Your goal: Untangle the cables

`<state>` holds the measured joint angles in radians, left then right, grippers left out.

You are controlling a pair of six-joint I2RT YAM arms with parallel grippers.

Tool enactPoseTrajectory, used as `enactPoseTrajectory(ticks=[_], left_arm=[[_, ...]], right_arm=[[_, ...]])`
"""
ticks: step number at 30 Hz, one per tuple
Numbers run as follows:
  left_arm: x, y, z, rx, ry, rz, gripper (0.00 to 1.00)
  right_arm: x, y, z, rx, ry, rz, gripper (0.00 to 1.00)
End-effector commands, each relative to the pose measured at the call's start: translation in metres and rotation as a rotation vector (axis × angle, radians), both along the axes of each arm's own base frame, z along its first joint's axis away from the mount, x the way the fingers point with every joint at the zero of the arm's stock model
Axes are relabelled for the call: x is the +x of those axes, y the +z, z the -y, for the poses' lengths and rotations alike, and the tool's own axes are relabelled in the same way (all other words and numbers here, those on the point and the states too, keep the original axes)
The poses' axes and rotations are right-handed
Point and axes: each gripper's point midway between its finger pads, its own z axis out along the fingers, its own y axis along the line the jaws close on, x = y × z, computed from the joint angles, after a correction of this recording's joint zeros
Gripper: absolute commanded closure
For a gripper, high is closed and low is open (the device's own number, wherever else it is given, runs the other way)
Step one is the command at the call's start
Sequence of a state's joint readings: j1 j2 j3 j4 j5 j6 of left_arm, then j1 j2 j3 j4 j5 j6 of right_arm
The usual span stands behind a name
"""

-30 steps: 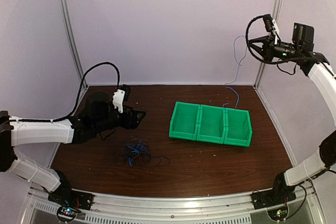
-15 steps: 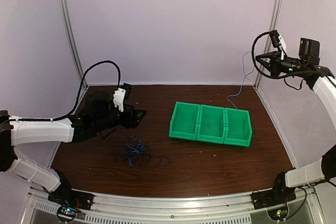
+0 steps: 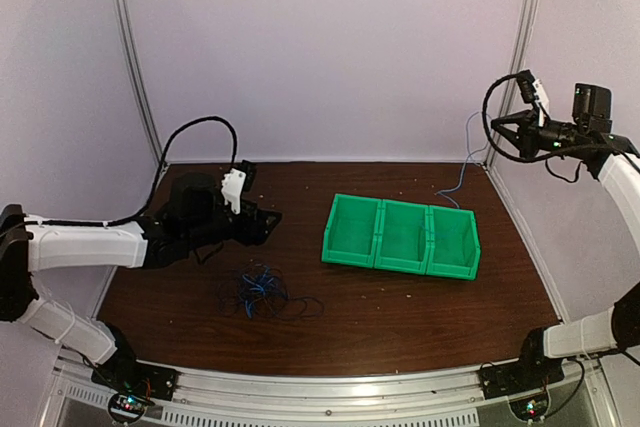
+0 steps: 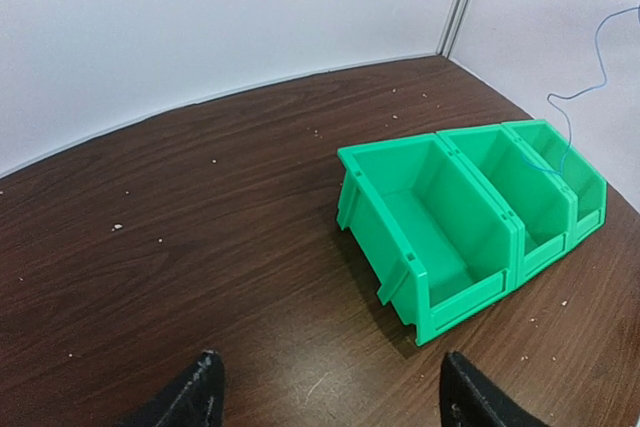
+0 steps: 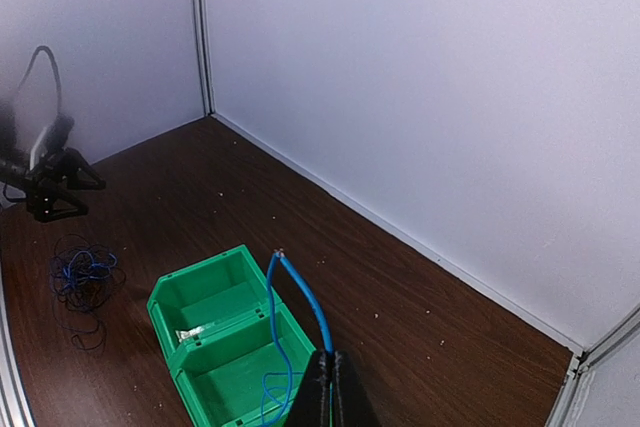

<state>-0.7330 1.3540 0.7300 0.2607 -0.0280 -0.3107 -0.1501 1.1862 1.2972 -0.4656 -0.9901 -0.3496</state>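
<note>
A small tangle of thin black and blue cables (image 3: 262, 290) lies on the dark wooden table near the front left; the right wrist view shows it as well (image 5: 82, 272). One blue cable (image 3: 462, 162) hangs apart from it, high at the right wall, with its lower end in the rightmost green bin. My right gripper (image 3: 496, 125) is shut on this blue cable (image 5: 305, 297), which loops up from the closed fingertips (image 5: 330, 359) and drops into the bin. My left gripper (image 3: 272, 217) hovers low behind the tangle, open and with nothing between its fingers (image 4: 328, 375).
Three joined green bins (image 3: 378, 222) stand mid-table, right of the tangle, and show in the left wrist view (image 4: 385, 150) and below the right gripper (image 5: 200, 272). A small pale scrap (image 5: 195, 332) lies in one bin. Walls and metal posts enclose the table.
My right arm has moved right and a little lower with the blue cable, drawing it toward the right wall. The left arm has barely shifted, and the tangle lies as before.
</note>
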Motion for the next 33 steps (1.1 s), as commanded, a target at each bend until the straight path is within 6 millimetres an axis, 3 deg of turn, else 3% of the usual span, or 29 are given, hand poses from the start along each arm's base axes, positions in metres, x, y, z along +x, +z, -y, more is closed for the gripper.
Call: enactPoseTrajectory(ticks=[1, 4, 9, 14, 25, 33], left_arm=[[0.007, 0.014, 0.005, -0.014, 0.000, 0.044, 0.25], [0.009, 0.015, 0.007, -0.012, -0.004, 0.047, 0.25], [0.012, 0.014, 0.013, -0.006, -0.017, 0.043, 0.25], [0.012, 0.011, 0.017, -0.019, -0.026, 0.028, 0.26], [0.010, 0.006, 0.008, 0.001, -0.008, 0.026, 0.26], [0.009, 0.002, 0.008, 0.002, -0.004, 0.015, 0.25]], right_arm=[[-0.007, 0.020, 0.006, -0.010, -0.007, 0.053, 1.00], [-0.011, 0.034, 0.009, -0.015, -0.010, 0.075, 1.00], [-0.027, 0.079, 0.002, 0.016, 0.029, 0.146, 1.00], [-0.025, 0.085, 0.000, 0.039, 0.045, 0.150, 1.00], [-0.016, 0.024, 0.006, 0.024, 0.013, 0.058, 1.00], [-0.008, -0.060, 0.010, -0.008, 0.003, -0.084, 1.00]])
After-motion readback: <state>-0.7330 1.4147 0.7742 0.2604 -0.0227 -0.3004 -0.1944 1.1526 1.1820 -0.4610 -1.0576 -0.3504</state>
